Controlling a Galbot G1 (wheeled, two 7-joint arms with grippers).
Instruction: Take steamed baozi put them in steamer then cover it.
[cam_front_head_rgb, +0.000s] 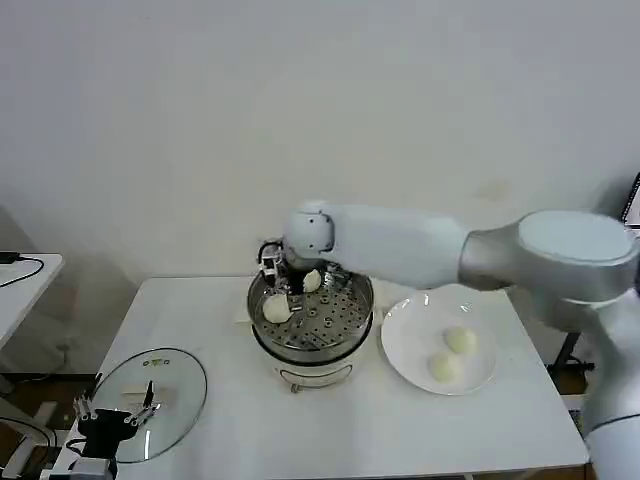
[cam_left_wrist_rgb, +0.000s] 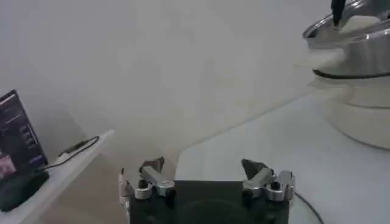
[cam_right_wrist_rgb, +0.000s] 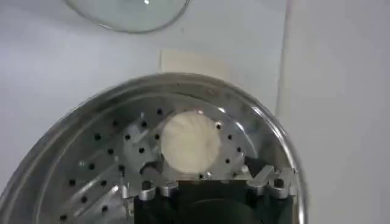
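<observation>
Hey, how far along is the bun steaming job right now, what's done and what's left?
About halfway. One baozi lies on the steamer floor; the right gripper is over the basket with a second baozi at its fingers. Two more buns wait on the plate. The cover lies on the table by the open, idle left gripper.

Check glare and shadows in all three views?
Head view: soft even light, highlights on the steamer rim, faint sheen on the cover near the left pincer. Right wrist view: glints across the perforated floor around one baozi, right pincer over it. Left wrist view: bright streak on the steamer rim.
</observation>
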